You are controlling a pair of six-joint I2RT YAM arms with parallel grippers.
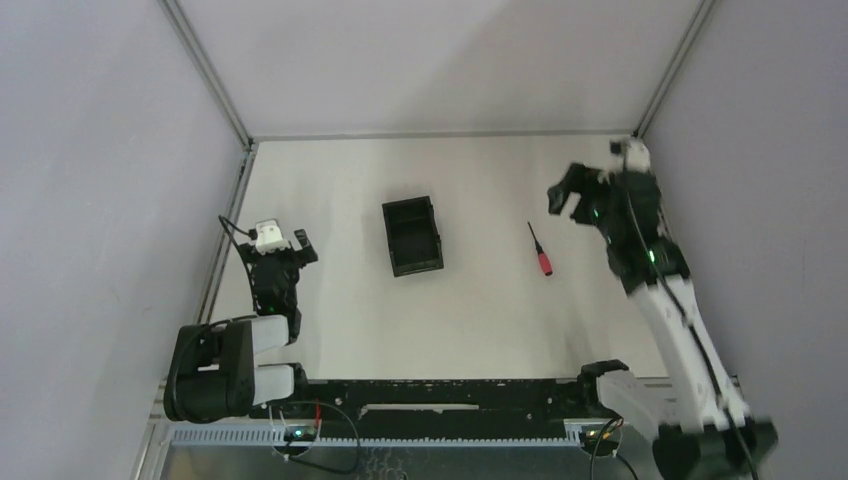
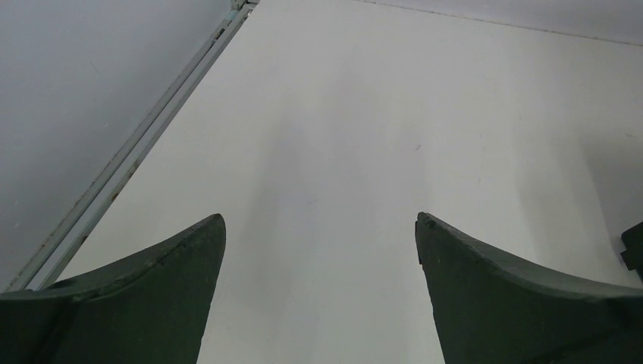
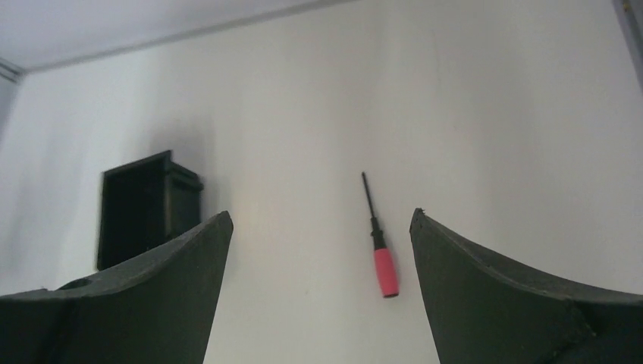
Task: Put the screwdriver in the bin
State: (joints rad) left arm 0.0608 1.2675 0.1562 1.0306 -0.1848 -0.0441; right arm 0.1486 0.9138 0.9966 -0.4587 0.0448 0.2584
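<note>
The screwdriver (image 1: 540, 250), red handle and thin black shaft, lies flat on the white table right of centre, handle toward me. It also shows in the right wrist view (image 3: 379, 241). The black open-top bin (image 1: 412, 235) stands left of it, empty; it also shows in the right wrist view (image 3: 144, 206). My right gripper (image 1: 562, 196) is open and empty, raised above the table just right of and beyond the screwdriver; in its own view (image 3: 320, 220) the screwdriver lies between its fingers, far below. My left gripper (image 1: 297, 240) is open and empty at the left, over bare table (image 2: 320, 220).
Metal frame rails run along the table's left edge (image 1: 225, 240) and right edge. Grey walls enclose the table on the left, back and right. A corner of the bin shows at the right edge of the left wrist view (image 2: 634, 246).
</note>
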